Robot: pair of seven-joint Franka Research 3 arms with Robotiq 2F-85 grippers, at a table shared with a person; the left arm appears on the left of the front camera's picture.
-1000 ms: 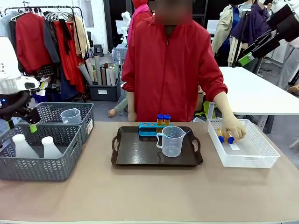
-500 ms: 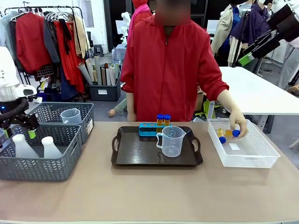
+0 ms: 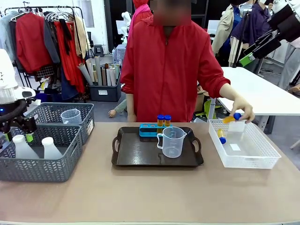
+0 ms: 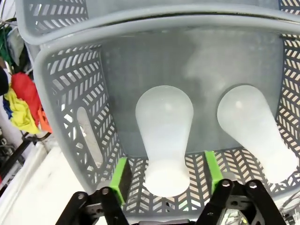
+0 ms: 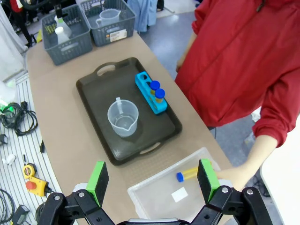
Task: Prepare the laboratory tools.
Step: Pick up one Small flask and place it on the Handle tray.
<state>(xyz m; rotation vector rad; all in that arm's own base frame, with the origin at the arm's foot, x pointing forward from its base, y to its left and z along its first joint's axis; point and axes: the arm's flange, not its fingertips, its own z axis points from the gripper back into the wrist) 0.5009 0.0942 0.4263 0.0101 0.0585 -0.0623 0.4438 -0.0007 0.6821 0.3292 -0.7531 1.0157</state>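
Conical flask (image 4: 164, 136), one of two upright in the grey mesh basket (image 4: 70, 93) at the bench's (image 3: 140, 197) left edge, now has the left gripper (image 4: 167, 180) straddling its neck. A second ago that gripper hung higher, over the basket; it has since dropped in. Its jaws have begun to narrow, but a gap shows at each pad, so nothing is gripped yet. The pick looks about to close.

At the right edge, the person's hand (image 3: 243, 108) has risen from the white basket (image 3: 262, 154) holding an orange tube (image 3: 230, 118), leaving another tube (image 3: 220, 136) lying inside. It is probably bound for the blue rack (image 3: 149, 130) on the tray (image 3: 140, 154) mid-bench, beside the beaker (image 3: 171, 141). The right gripper (image 5: 153, 183) hangs high, its jaws released and empty.
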